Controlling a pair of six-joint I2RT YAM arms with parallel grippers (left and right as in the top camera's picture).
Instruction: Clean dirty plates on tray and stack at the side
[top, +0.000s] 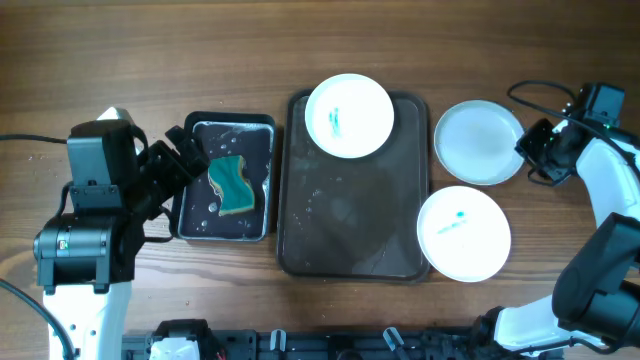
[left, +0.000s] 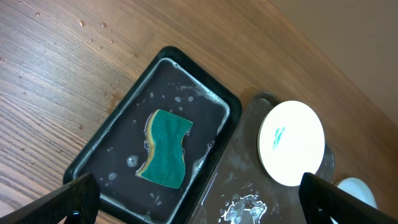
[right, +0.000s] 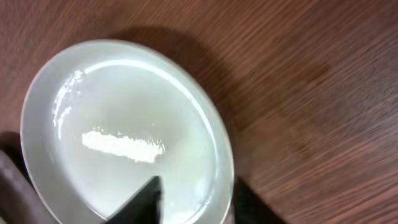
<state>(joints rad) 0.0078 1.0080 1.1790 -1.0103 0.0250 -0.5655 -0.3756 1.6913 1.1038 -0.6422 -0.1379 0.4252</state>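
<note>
A brown tray (top: 355, 200) lies mid-table. A white plate with a teal smear (top: 348, 116) sits at its far end and shows in the left wrist view (left: 291, 143). A second smeared plate (top: 463, 234) lies by the tray's right front corner, just overlapping its edge. A clean white plate (top: 478, 141) lies right of the tray. My right gripper (top: 530, 150) straddles its right rim (right: 124, 124), one finger over the plate, one outside, with a gap (right: 198, 199). My left gripper (top: 185, 160) is open and empty (left: 199, 205) above the basin.
A black basin (top: 196, 225) with soapy water stands left of the tray and holds a green sponge (top: 231, 184), also in the left wrist view (left: 165, 149). The tray surface is wet (left: 249, 199). Cables run at the right edge.
</note>
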